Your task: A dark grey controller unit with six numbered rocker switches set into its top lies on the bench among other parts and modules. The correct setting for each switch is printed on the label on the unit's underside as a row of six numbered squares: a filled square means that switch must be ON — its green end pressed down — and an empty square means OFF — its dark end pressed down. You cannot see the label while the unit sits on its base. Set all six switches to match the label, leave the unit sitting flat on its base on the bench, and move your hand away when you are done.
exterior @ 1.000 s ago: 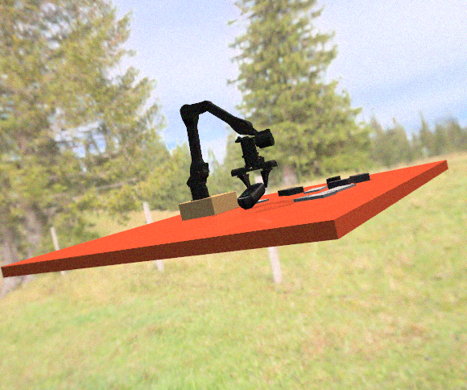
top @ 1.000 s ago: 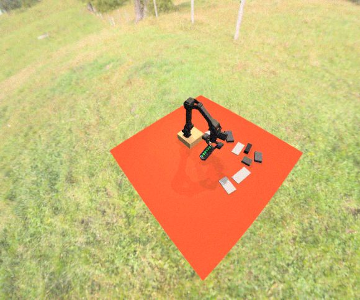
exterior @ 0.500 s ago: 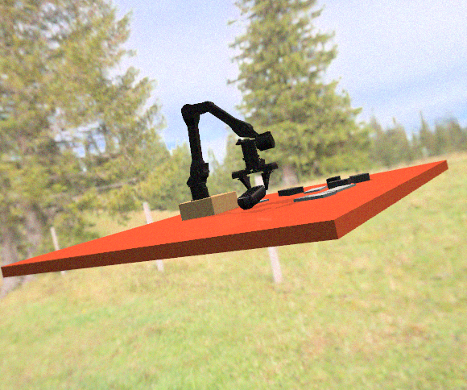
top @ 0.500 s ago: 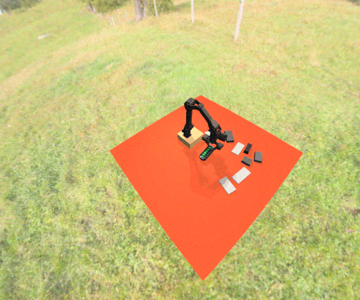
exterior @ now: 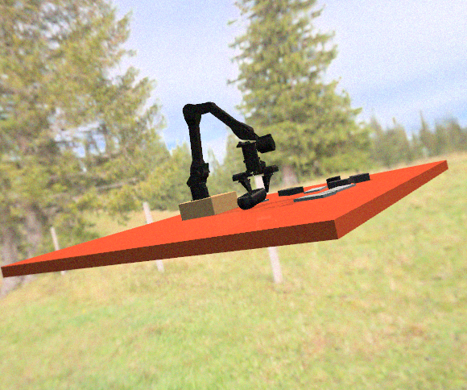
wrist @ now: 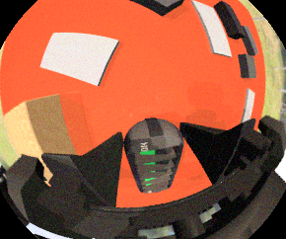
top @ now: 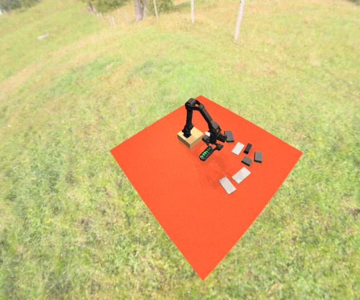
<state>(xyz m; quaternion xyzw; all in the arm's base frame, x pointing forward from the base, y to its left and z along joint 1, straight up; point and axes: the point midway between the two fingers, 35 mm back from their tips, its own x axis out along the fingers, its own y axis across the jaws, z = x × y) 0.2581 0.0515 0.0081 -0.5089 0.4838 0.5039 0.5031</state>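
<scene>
One dark grey six-switch controller unit (top: 205,150) (exterior: 250,200) (wrist: 154,135), located near the tan base block (top: 190,141) (exterior: 196,209) (wrist: 45,123) on the red counter (top: 187,206) (exterior: 292,216) (wrist: 147,94), tilted, with green switch ends showing. One black end effector (top: 212,143) (exterior: 258,192) (wrist: 151,130), fingers spread wide at either side of the unit; whether they grip it, cannot tell.
</scene>
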